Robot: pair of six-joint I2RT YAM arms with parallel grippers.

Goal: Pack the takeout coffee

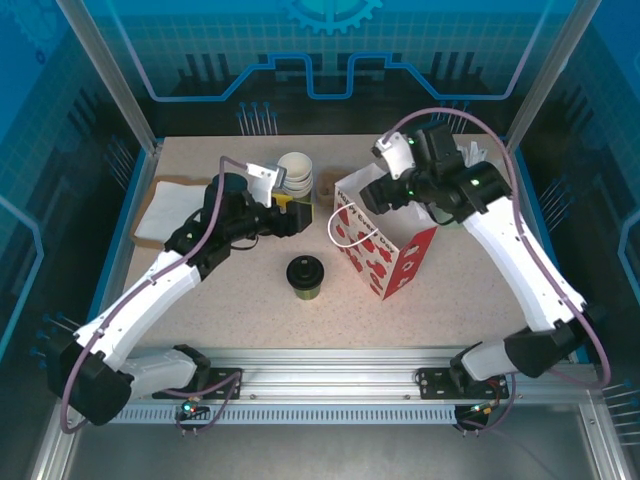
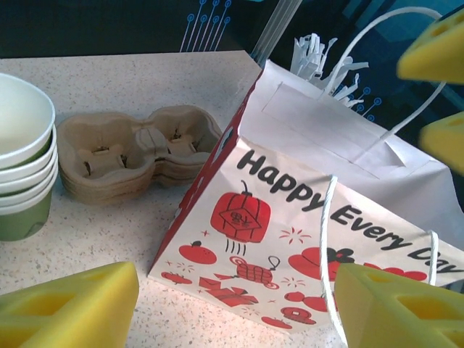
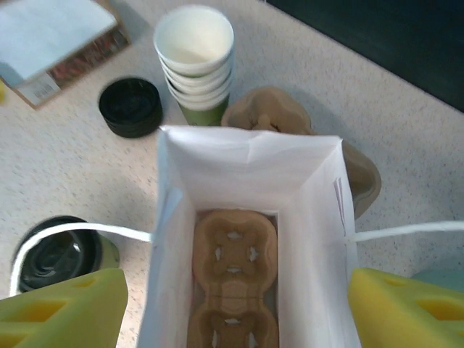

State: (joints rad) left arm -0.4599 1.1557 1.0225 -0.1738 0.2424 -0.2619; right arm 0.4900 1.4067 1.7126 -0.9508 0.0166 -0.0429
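Note:
The takeout coffee (image 1: 305, 277), a green cup with a black lid, stands on the table in front of the left end of the bag; its lid (image 3: 58, 250) shows left of the bag. The white paper bag (image 1: 385, 245) with red prints stands open, and a brown cup carrier (image 3: 235, 275) lies flat on its bottom. My right gripper (image 3: 235, 312) hovers open over the bag's mouth (image 1: 388, 196), its fingers spread narrower than the bag. Left of the bag, my left gripper (image 1: 292, 222) is open and empty, facing the bag's printed side (image 2: 304, 217).
A stack of lidless green cups (image 1: 297, 172) stands behind the left gripper, with a loose black lid (image 3: 130, 107) beside it. Spare brown carriers (image 2: 138, 148) are stacked behind the bag. A flat box with white paper (image 1: 165, 205) lies at the left.

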